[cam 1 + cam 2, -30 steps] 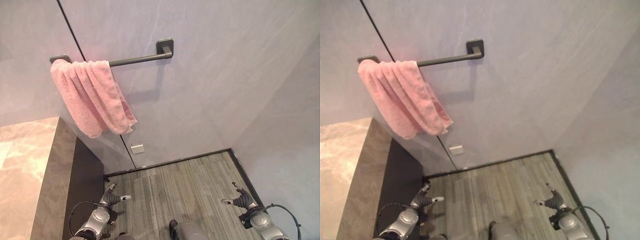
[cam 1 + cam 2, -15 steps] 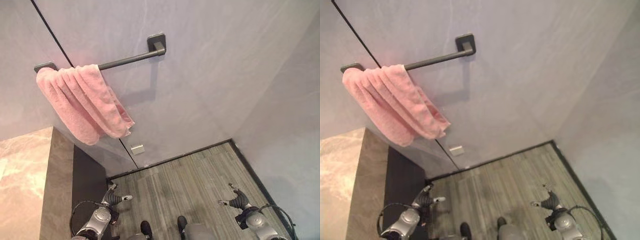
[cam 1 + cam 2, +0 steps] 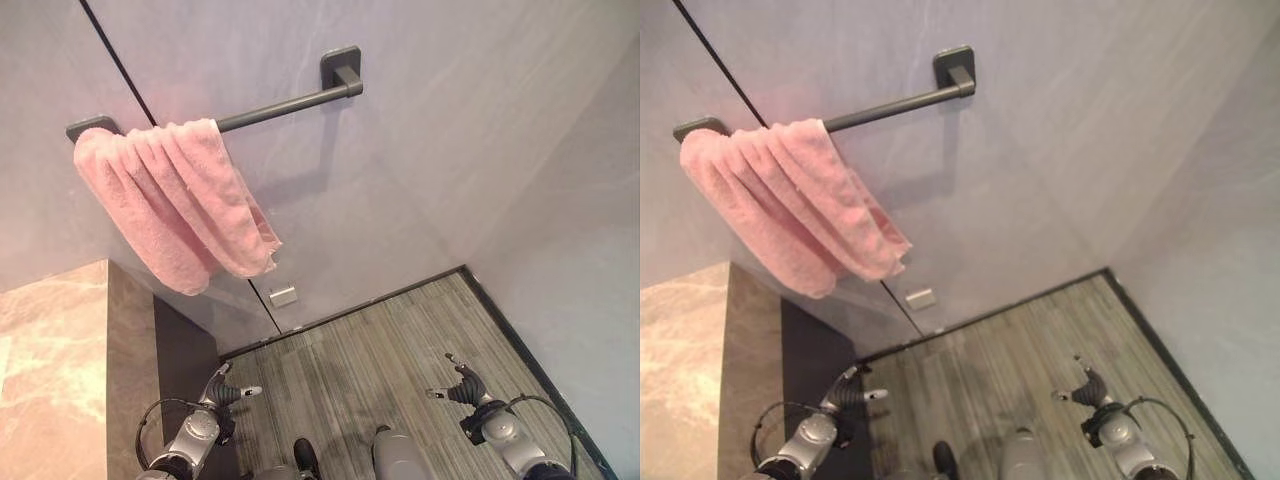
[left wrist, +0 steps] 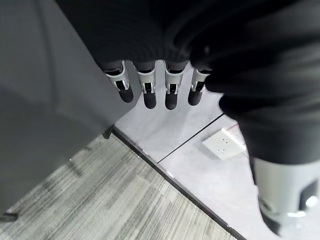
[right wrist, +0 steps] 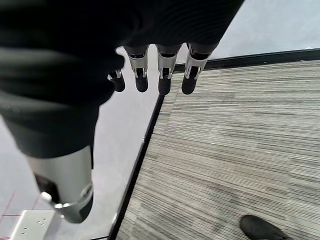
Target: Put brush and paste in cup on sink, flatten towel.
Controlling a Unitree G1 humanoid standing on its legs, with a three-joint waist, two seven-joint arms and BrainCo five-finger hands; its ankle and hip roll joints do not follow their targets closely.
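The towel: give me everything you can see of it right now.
The pink towel looks like soft terry cloth. It hangs bunched in folds over the left end of a dark grey wall rail, next to the left bracket, with most of the bar bare to its right. Its lower edge droops unevenly to a corner low on the right. Neither hand touches it; both hang low near the floor.

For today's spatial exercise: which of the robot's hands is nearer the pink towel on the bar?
Left. The left hand hangs low, below the pink towel; the right hand hangs low, far off to the towel's right.
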